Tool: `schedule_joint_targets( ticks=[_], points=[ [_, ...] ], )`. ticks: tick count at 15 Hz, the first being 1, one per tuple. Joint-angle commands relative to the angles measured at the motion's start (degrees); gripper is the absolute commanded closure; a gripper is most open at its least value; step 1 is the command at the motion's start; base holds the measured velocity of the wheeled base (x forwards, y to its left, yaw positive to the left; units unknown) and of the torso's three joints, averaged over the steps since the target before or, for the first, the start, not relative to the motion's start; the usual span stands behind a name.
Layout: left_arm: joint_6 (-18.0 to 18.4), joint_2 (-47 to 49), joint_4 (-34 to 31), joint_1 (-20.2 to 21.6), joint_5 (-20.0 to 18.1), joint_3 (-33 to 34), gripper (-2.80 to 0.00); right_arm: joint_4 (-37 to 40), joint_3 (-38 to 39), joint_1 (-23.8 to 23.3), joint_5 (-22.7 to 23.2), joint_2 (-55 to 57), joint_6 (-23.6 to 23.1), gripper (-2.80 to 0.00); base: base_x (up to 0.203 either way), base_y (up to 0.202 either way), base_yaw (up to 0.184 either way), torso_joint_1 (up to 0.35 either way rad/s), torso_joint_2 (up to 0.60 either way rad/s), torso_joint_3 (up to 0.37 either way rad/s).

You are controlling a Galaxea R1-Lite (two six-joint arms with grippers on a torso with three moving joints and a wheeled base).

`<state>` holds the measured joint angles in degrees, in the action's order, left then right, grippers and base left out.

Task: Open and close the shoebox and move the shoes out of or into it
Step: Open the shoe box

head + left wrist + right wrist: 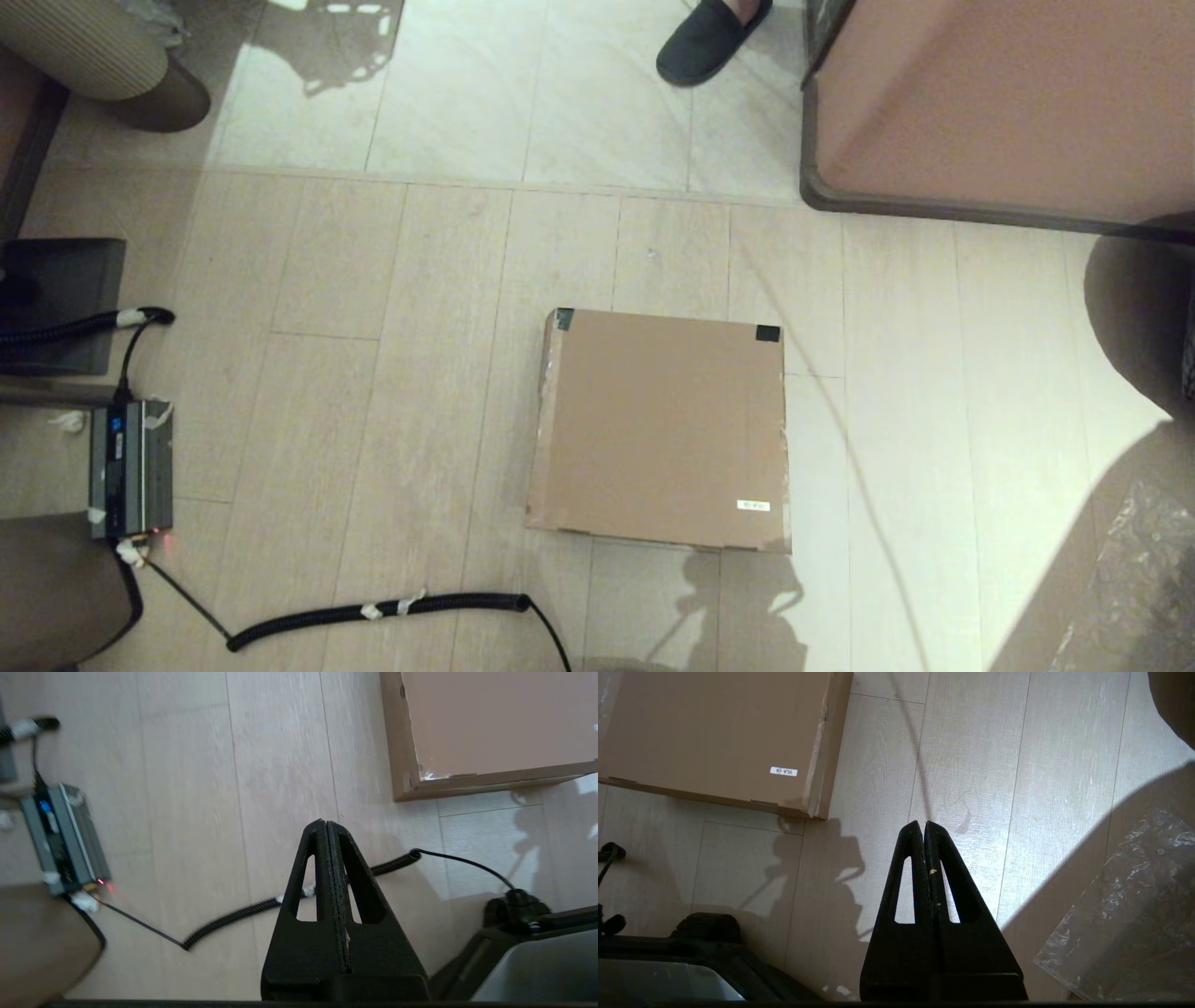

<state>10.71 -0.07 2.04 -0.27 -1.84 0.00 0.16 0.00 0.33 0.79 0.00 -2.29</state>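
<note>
Lying flat on the pale wood-plank floor (392,392), the plain brown cardboard shoebox (658,429) has its flap lid down, with black tape on the two far lid corners and a small white label (752,506) near the corner closest to the robot's right side. The shoes cannot be seen anywhere. The black left gripper (327,828) hangs above bare floor near the box's near left corner, apart from it, its fingers pressed together and holding nothing. The black right gripper (923,828) hangs above the floor off the box's near right corner, likewise clenched and empty. Neither arm shows in the head view. A coiled black cable (373,611) runs across the floor to the left of the box, leading to a small grey electronic unit (131,467) with a red light. Beyond the box stands a large pinkish-brown cabinet (999,103), and a dark slip-on shoe (709,42) on a person's foot rests on the glossy tiles. A crumpled clear plastic sheet (1125,914) lies at the right
</note>
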Motion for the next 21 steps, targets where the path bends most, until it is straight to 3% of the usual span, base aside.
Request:
schedule_joint_targets(
  ticks=[1,3,8,12,15,17,21],
  points=[
    [-1.44,-0.01,-1.46,0.0,0.12,0.0,0.0,0.02,0.0,0.02,0.0,0.09,0.27,0.0,0.0,0.0,0.0,0.0,0.0,0.0],
    [-3.06,-0.01,-2.22,-0.08,0.43,0.0,0.0,-0.07,0.0,0.02,0.09,0.09,0.18,0.0,0.0,0.0,0.0,0.0,0.0,0.0],
    [-2.96,-0.01,-1.99,-0.04,0.27,-0.01,0.0,-0.07,0.0,0.02,-0.46,0.09,0.16,0.0,0.0,0.0,0.0,0.0,0.0,0.0],
    [-3.54,2.67,-3.1,-0.02,-0.34,-9.49,0.0,1.76,-8.12,-0.01,-0.5,5.04,0.15,0.0,0.0,0.0,0.0,0.0,0.0,0.0],
    [-6.33,16.99,-3.93,-1.38,-4.0,-17.1,0.0,2.97,-19.36,-0.02,-0.12,22.67,2.01,0.0,0.0,0.0,0.0,0.0,0.0,0.0],
    [-8.32,29.07,-2.71,-3.21,-6.85,-22.42,0.0,2.94,-25.57,0.04,1.19,34.93,6.56,0.0,0.0,0.0,0.0,0.0,0.0,0.0],
    [-14.5,55.97,7.39,-5.38,-12.74,-34.08,0.0,-3.83,-35.99,0.09,8.68,56.48,16.47,0.0,0.0,0.0,0.0,0.0,0.0,0.0]
  ],
)
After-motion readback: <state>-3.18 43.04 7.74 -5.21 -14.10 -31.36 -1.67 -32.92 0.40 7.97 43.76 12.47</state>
